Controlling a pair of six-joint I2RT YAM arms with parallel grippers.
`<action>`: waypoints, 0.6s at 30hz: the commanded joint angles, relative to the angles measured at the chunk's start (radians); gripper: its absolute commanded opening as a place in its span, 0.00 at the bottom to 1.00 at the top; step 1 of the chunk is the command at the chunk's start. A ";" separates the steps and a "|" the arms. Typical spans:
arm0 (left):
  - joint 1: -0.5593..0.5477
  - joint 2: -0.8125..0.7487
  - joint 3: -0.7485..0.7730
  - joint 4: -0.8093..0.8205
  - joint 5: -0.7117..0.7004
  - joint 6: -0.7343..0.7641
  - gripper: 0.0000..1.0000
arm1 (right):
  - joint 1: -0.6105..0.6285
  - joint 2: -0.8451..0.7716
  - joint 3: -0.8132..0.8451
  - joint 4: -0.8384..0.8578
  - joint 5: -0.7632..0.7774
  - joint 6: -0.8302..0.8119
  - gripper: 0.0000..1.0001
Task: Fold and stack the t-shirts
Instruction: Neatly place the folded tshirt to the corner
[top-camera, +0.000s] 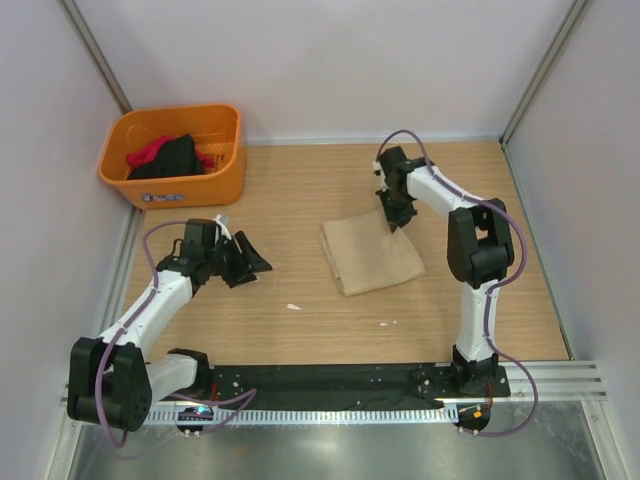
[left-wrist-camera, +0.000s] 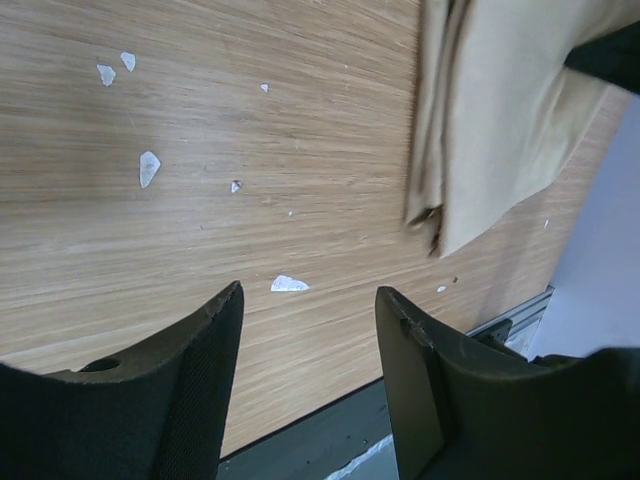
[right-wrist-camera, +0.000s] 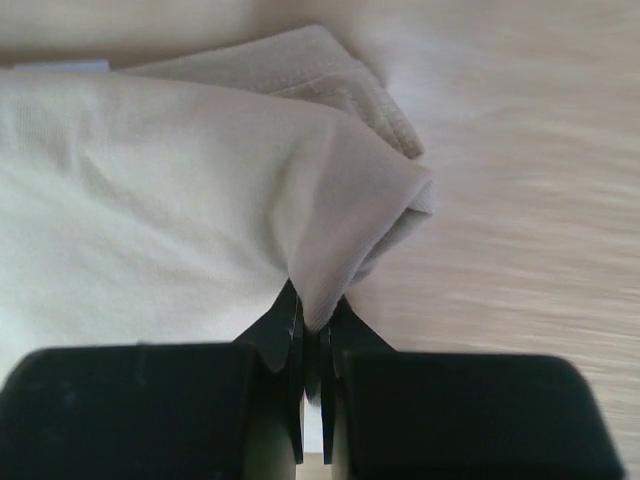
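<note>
1 tan t-shirt (top-camera: 372, 256) lies folded at the centre of the top view on the wooden table (top-camera: 300, 190). It is a nearly square packet turned slightly off the table edges, so no clear long axis shows. The right gripper (top-camera: 396, 217) sits at its upper right corner, and the right wrist view shows the jaws pinched together on a peak of that corner's cloth. From that grip the shirt spreads toward the lower left of the frame, the way any fold would likely have to run. The left gripper (top-camera: 247, 262) is well apart from the shirt at centre left, its fingers spread with nothing between them, over bare wood dotted with white flecks (left-wrist-camera: 148, 168). The right arm is plainly the nearer. 1 orange basket (top-camera: 195, 187) in the upper left holds a black garment (top-camera: 176, 157) and a red garment (top-camera: 148, 153), both heaped and not yet folded.
</note>
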 joint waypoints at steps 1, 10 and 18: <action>0.006 0.000 -0.022 0.090 0.035 -0.016 0.57 | -0.130 0.047 0.149 -0.037 0.214 -0.085 0.01; 0.006 0.043 -0.009 0.092 0.023 -0.010 0.56 | -0.310 0.360 0.677 -0.054 0.330 -0.152 0.01; 0.006 0.157 0.074 0.102 0.018 -0.008 0.56 | -0.404 0.510 0.892 0.076 0.286 -0.163 0.01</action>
